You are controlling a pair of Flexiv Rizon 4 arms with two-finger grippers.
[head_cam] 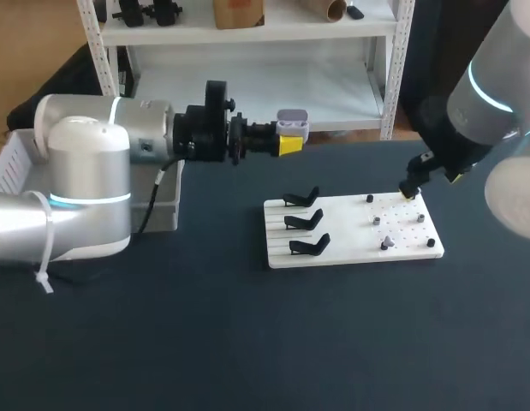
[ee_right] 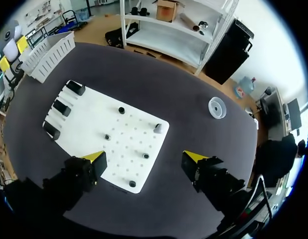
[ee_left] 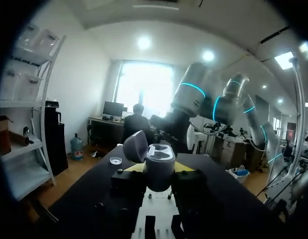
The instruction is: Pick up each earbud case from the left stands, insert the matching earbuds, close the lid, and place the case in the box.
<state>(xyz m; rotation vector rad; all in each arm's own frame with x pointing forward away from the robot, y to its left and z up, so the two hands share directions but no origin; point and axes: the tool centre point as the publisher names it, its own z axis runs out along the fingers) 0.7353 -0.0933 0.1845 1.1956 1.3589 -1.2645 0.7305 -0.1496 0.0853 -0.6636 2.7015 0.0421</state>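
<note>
My left gripper (head_cam: 290, 134) is clamped on the earbud case (ee_left: 158, 162), with 1 yellow-tipped finger pressed against each side of its grey body. I hold it off the table, past the far left corner of the white board (head_cam: 333, 253). The case sits squarely between my jaws, and its lid (ee_left: 135, 146) is swung open and tipped to one side.

My right gripper (ee_right: 144, 158) hangs above the board's far right corner with its jaws spread wide. 1 tip is over the board and the other is over the dark table just beside it.

3 black stands (head_cam: 303, 220) line the board's left edge. A few small grey earbuds (head_cam: 385, 244) sit among the pegs on its right half. The white slatted box (ee_right: 49, 57) lies well apart from the board, off its left side.
</note>
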